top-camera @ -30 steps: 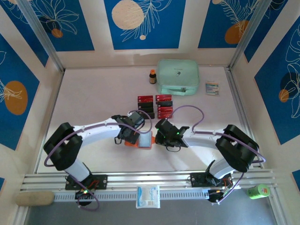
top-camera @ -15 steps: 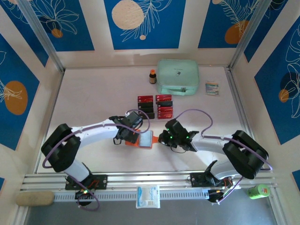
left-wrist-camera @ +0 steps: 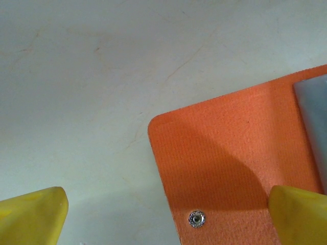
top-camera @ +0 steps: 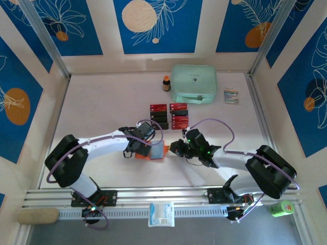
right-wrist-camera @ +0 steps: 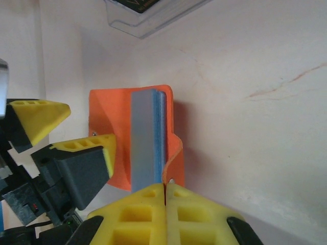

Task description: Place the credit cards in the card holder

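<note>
The orange card holder lies between both grippers, its pale grey-blue inside lying face up. My right gripper is shut on the rim of its right orange flap, pinching it upright; from above, this gripper sits at the holder's right side. My left gripper is open over the flat left flap, with one finger above the orange near the snap button and the other over bare table. Red and black credit cards lie in rows in a clear tray behind.
A mint-green zip pouch and a small brown bottle stand at the back, with a small packet to the right. On the front rail lie a white packet, a tan roll and a green object.
The right arm has swung outward and its gripper has lifted the holder's right flap, but the grey-blue inside still lies face up. The left gripper stayed put.
</note>
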You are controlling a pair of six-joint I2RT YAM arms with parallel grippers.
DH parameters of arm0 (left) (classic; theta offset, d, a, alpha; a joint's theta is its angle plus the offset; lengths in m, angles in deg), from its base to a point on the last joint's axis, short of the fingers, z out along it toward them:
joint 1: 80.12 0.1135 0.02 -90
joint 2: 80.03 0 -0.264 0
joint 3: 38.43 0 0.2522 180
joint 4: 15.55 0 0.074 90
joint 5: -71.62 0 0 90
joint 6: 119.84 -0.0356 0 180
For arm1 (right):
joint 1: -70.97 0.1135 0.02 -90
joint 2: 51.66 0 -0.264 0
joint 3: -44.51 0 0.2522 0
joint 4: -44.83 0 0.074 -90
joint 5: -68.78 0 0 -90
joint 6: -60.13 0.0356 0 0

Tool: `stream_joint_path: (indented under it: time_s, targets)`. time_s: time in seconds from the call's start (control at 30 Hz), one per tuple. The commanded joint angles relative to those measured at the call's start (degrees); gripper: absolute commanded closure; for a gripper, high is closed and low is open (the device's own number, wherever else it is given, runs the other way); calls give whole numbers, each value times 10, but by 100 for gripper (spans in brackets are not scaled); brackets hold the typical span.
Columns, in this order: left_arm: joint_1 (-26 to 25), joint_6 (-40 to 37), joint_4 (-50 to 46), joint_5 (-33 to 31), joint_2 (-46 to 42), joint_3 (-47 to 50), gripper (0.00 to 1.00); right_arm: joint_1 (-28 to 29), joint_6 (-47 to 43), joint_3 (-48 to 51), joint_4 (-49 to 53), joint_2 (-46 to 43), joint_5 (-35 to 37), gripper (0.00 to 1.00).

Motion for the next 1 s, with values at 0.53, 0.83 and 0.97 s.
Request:
stream_joint_path:
  time_s: [0.53,0.83,0.97]
  targets:
    - [5,6,3,10,-4,8,0,26,-34,-46,97,53,52,79]
    - [5,6,5,11,-6,8,0,27,-35,-58,95,75,45,74]
    - [5,5,4,11,-8,8,0,28,-34,-64,90,84,38,74]
